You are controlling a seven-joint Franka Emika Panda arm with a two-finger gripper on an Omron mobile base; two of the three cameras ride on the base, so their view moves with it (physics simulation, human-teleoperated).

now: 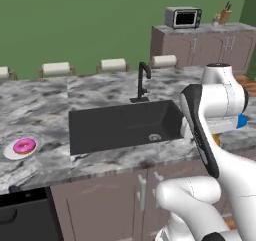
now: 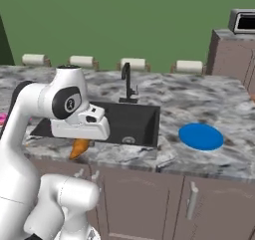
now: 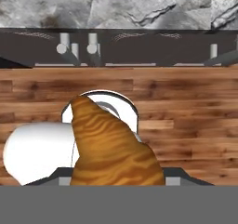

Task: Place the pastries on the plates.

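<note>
Croissant (image 3: 111, 144) in jaws, beyond counter (image 2: 149, 157) edge.

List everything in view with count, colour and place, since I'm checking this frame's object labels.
donut: 1, pink, on white plate, counter left of sink
blue plate: 1, blue, counter right of sink
croissant: 1, golden-brown, held in gripper, by the counter's front edge
sink: 1, black, counter middle
faucet: 1, black, behind sink
microwave: 1, silver, back counter
stools: 4, cream, beyond counter
gripper: 1, shut on croissant
</note>
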